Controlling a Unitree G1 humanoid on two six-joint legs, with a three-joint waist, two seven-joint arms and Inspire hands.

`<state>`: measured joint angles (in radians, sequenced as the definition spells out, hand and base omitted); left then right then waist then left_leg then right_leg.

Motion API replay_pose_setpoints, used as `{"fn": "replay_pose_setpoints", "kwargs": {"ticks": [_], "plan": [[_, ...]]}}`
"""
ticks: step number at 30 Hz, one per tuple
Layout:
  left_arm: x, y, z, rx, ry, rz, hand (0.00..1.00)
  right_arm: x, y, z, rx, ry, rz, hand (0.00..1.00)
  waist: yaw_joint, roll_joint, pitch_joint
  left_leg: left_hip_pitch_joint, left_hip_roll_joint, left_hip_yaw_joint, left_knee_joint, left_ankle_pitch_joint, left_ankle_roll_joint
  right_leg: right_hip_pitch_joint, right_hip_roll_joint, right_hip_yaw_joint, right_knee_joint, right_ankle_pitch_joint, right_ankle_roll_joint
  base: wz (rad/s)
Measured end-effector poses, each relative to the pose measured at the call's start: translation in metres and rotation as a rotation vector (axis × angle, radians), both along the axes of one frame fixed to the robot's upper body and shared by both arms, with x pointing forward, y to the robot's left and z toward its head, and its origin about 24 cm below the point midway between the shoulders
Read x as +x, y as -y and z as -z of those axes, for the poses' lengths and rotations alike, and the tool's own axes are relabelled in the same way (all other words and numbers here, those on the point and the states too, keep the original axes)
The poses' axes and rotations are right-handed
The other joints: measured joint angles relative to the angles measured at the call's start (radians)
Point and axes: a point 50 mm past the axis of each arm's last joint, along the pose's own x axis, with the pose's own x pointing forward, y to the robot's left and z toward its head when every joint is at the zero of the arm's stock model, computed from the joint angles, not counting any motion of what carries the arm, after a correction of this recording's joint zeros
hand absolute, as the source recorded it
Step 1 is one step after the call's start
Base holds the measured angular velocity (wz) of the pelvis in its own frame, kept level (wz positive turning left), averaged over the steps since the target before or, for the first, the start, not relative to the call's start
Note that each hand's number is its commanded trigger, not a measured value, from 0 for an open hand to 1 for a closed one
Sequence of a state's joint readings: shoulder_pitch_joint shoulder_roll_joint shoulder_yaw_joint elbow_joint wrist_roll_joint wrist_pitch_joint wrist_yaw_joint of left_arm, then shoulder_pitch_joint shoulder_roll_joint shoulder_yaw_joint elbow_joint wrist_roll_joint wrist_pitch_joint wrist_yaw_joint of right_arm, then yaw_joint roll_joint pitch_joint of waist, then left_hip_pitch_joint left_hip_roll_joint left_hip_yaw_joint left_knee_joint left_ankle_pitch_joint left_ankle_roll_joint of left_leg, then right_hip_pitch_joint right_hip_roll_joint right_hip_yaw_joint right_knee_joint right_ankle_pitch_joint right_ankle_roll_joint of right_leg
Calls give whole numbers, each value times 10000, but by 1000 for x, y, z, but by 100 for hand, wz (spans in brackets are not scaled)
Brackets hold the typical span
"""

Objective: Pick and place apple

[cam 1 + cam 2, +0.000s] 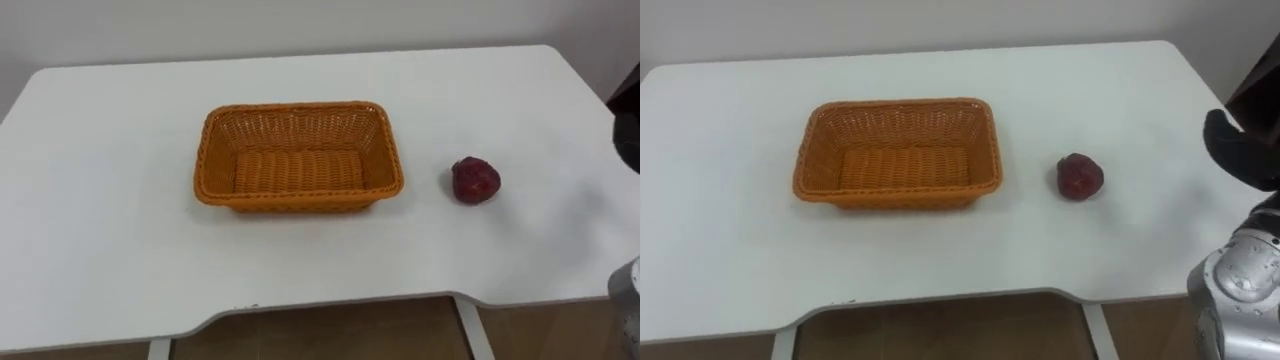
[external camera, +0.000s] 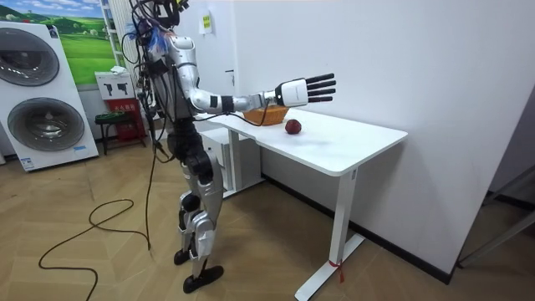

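Note:
A dark red apple (image 1: pixel 475 181) lies on the white table (image 1: pixel 100 250), a little to the right of an orange wicker basket (image 1: pixel 297 108) that stands empty at the middle. My right hand (image 1: pixel 1240 150) hovers at the right edge, to the right of the apple and apart from it. In the room view the right hand (image 2: pixel 305 89) is held out above the table with straight, spread fingers and holds nothing, with the apple (image 2: pixel 292 127) below it.
I stand at the table's long front edge, and a white wall runs behind the far edge. Bare tabletop lies left of the basket and in front of it. Washing machines (image 2: pixel 42 100) stand at the room view's left, well behind me.

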<state>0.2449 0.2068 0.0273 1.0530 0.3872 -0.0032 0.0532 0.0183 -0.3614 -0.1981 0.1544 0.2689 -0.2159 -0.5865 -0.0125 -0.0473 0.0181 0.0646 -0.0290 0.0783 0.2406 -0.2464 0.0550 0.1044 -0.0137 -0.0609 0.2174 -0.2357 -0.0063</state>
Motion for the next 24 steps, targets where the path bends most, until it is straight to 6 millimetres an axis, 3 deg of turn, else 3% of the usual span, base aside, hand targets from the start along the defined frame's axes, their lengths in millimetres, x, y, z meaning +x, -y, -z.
{"fn": "replay_pose_setpoints", "kwargs": {"ticks": [8, 24], "plan": [[1, -2, -2, -45, 26, 40, 0, 10, -5, 15, 138, -1097, -1212, 0, 202, -128, -102, -7, -10, -6, -35, 0, 1, 43, -36, -202, -119, 17, 15, 0], [-1, -4, -2, 173, -291, 225, 0, 24, -16, 50, 534, -3295, -3168, 0, 477, -166, -100, 306, -12, -268, -44, 0, 0, 440, -24, -347, -313, 80, -2, 3]]}}
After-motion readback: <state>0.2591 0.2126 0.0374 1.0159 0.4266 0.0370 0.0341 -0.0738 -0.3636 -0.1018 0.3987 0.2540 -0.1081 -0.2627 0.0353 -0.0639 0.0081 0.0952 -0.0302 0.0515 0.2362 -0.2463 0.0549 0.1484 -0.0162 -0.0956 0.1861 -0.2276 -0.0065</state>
